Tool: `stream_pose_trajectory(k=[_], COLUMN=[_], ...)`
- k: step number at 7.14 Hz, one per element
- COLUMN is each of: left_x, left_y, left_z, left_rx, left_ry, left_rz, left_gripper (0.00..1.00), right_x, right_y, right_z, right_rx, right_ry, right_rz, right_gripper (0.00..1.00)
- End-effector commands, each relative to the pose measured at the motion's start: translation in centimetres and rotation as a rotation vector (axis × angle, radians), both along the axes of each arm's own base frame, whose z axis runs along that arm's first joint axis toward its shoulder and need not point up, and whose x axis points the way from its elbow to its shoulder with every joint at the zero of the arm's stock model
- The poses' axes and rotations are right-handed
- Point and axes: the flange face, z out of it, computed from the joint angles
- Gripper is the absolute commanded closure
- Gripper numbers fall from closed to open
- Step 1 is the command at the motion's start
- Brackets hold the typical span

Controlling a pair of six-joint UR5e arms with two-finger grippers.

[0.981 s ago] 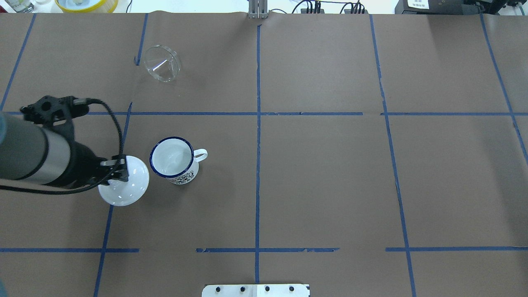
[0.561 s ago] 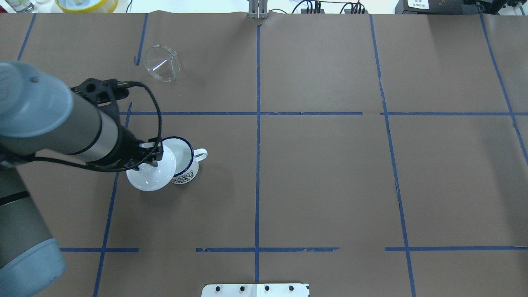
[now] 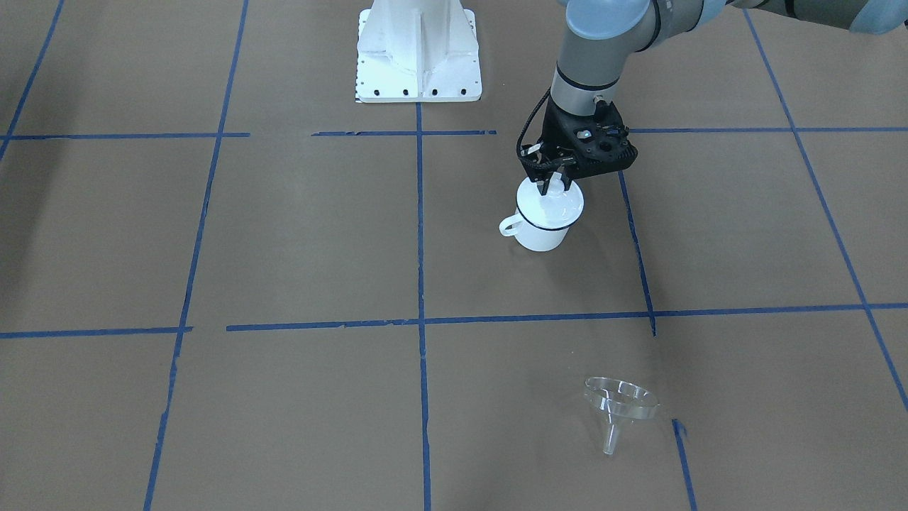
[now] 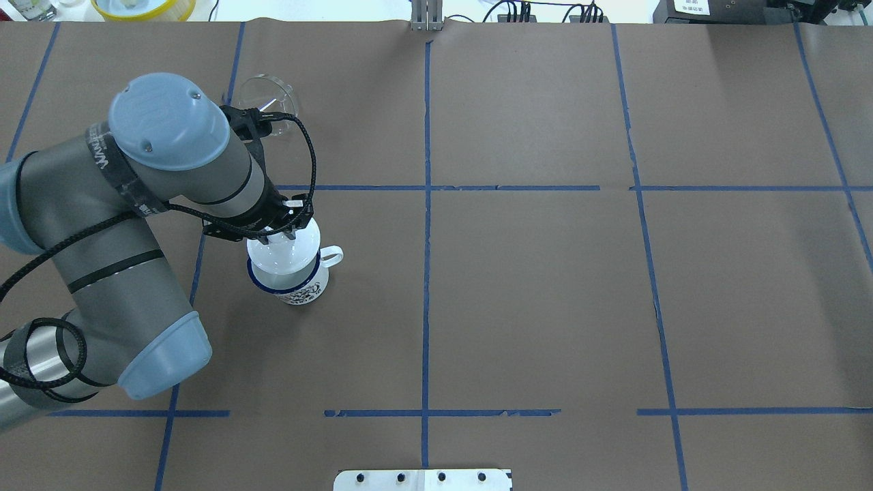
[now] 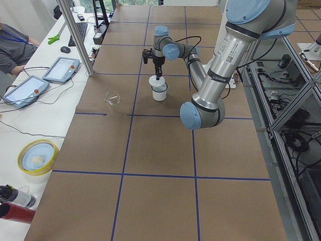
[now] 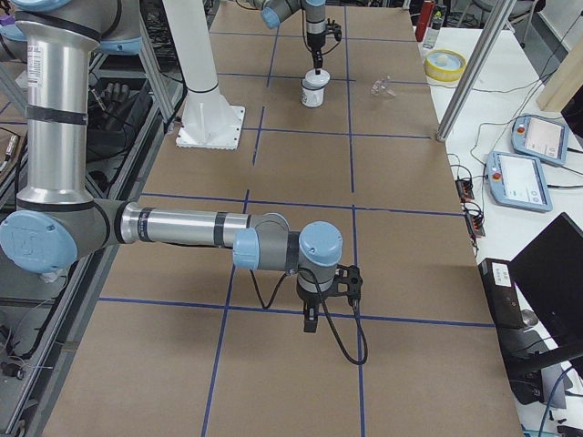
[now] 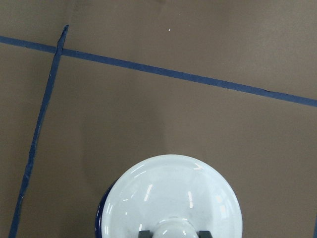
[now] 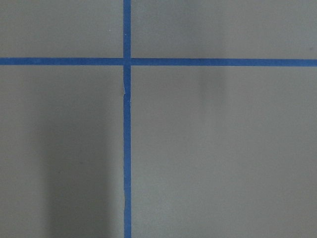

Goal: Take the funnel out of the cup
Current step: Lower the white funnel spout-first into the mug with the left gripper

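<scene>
The clear funnel lies on the brown paper, apart from the cup, with its spout toward the operators' side; it also shows in the overhead view, half hidden behind my left arm. The cup is a white mug with a dark blue rim. My left gripper is shut on the knob of a white round lid and holds it over the cup's mouth. My right gripper hangs over bare table far away; I cannot tell its state.
The white robot base plate is at the table's robot side. A yellow bowl and tablets sit on the side table beyond the far edge. Blue tape lines cross the paper.
My left arm has carried the white lid from the cup's left to directly over the cup's mouth. The funnel and the cup have not moved.
</scene>
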Motion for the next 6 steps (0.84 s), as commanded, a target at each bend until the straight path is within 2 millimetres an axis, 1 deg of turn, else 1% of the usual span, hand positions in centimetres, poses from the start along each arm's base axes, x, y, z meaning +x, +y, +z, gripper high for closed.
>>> stream_pose_trajectory(k=[1, 4, 6], left_x=[0.16, 0.61, 0.54], left_y=[0.13, 0.25, 0.43], left_z=[0.32, 0.68, 1.26], left_rx=[-0.005, -0.010, -0.016], left_ry=[-0.002, -0.008, -0.014], left_rz=[0.005, 0.011, 0.013], left_gripper=[1.00, 1.00, 1.00], right_x=[0.00, 0.00, 0.00], right_y=[0.00, 0.00, 0.00], right_z=[0.00, 0.00, 0.00], right_rx=[0.000, 0.000, 0.000], right_ry=[0.000, 0.000, 0.000], right_rz=[0.000, 0.000, 0.000], right_gripper=[0.00, 0.00, 0.00])
